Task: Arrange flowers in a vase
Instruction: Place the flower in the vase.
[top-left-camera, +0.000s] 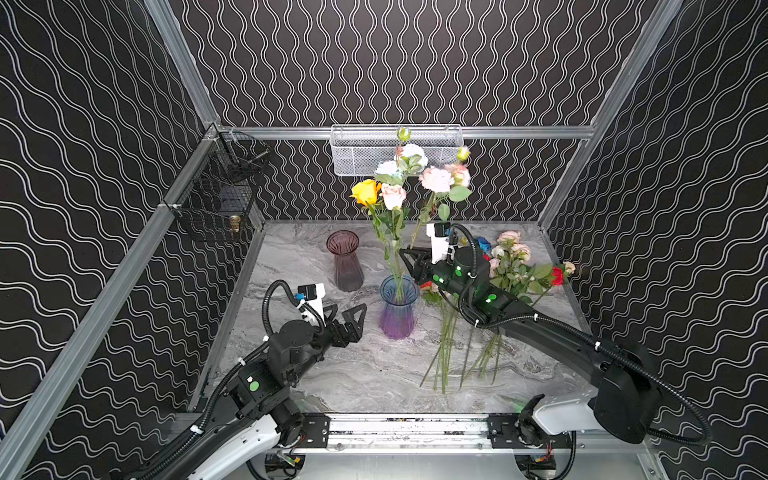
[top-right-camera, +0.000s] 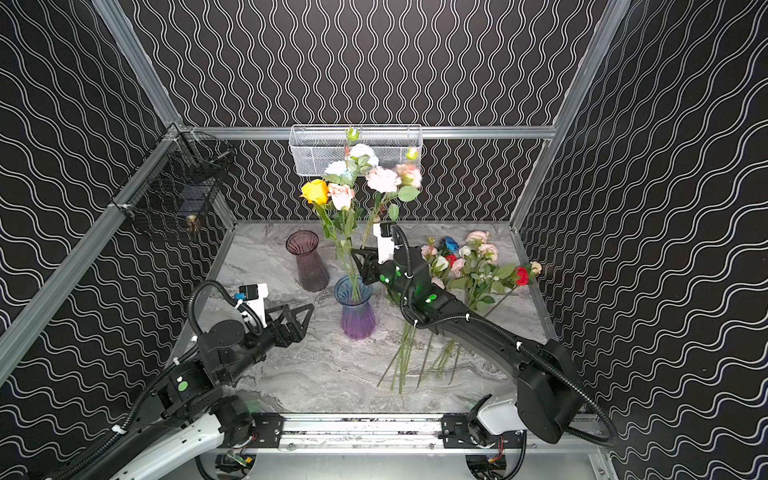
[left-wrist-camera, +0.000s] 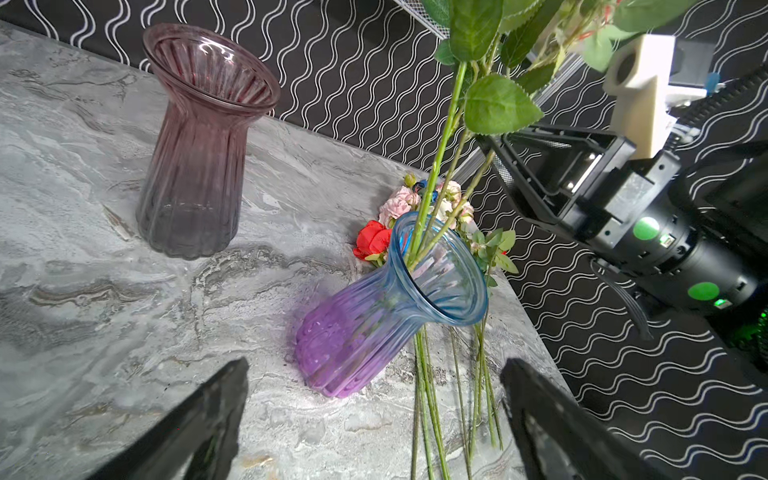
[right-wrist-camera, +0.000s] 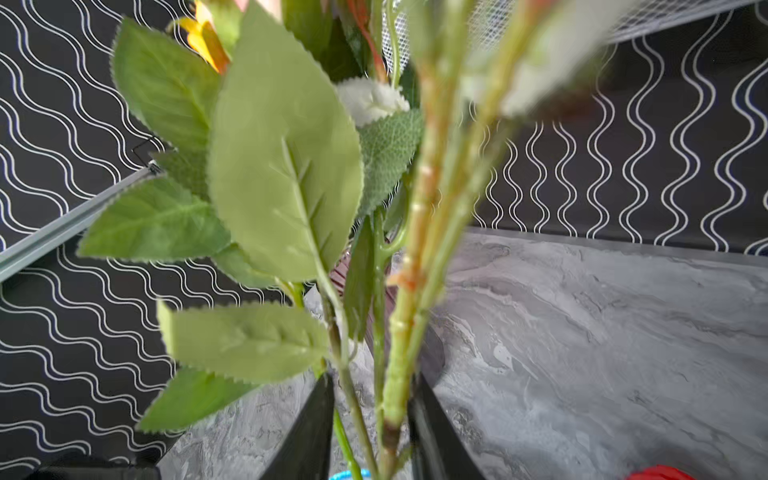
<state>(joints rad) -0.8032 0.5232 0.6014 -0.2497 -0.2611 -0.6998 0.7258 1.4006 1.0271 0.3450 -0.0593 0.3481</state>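
Note:
A blue-to-purple glass vase (top-left-camera: 398, 309) (top-right-camera: 355, 309) (left-wrist-camera: 374, 316) stands mid-table and holds several flowers (top-left-camera: 392, 195) (top-right-camera: 340, 195) upright: yellow, pink and white blooms on green stems. My right gripper (top-left-camera: 409, 257) (top-right-camera: 361, 257) (right-wrist-camera: 372, 382) is just above the vase rim. Its jaws are slightly apart around the stems (right-wrist-camera: 399, 340), the thickest one lying against one finger. My left gripper (top-left-camera: 347, 311) (top-right-camera: 297, 309) (left-wrist-camera: 376, 365) hovers wide open and empty to the left of the vase. More flowers (top-left-camera: 515, 270) (top-right-camera: 473, 266) lie piled on the table's right side.
A second, dusky-pink vase (top-left-camera: 345, 259) (top-right-camera: 307, 259) (left-wrist-camera: 199, 145) stands empty behind and left of the blue one. A white mesh basket (top-left-camera: 395, 149) hangs on the back wall and a black wire basket (top-left-camera: 220, 191) on the left wall. The marble table (top-left-camera: 353, 374) shows bare in front.

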